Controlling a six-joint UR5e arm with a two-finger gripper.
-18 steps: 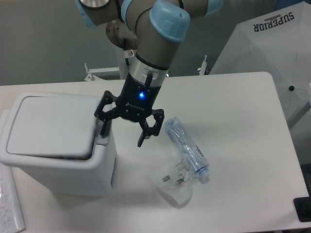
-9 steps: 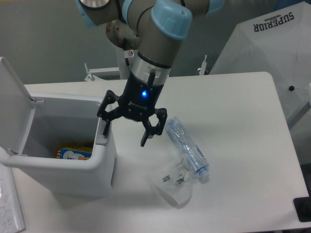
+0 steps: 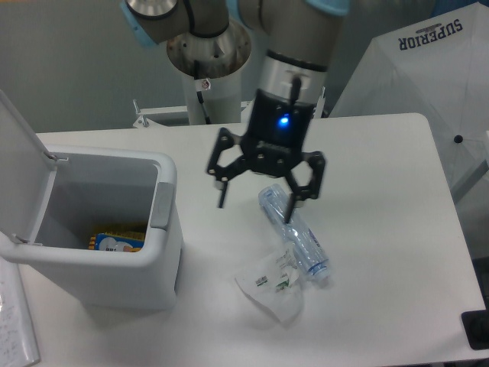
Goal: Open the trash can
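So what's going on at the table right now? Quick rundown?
Gripper open, holding nothing, above the table. Trash can lid up, something yellow inside. Clear bottle and wrapper lie beside it, not blocking.

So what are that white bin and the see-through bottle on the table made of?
The trash can looks like moulded plastic: smooth, matte white walls, rounded corners, grey tab. The bottle seems thin clear plastic, glossy and crumpled, with glints along its creases. Neither can be confirmed by sight alone.

Black pincer (image 3: 256,202), blue-lit wrist
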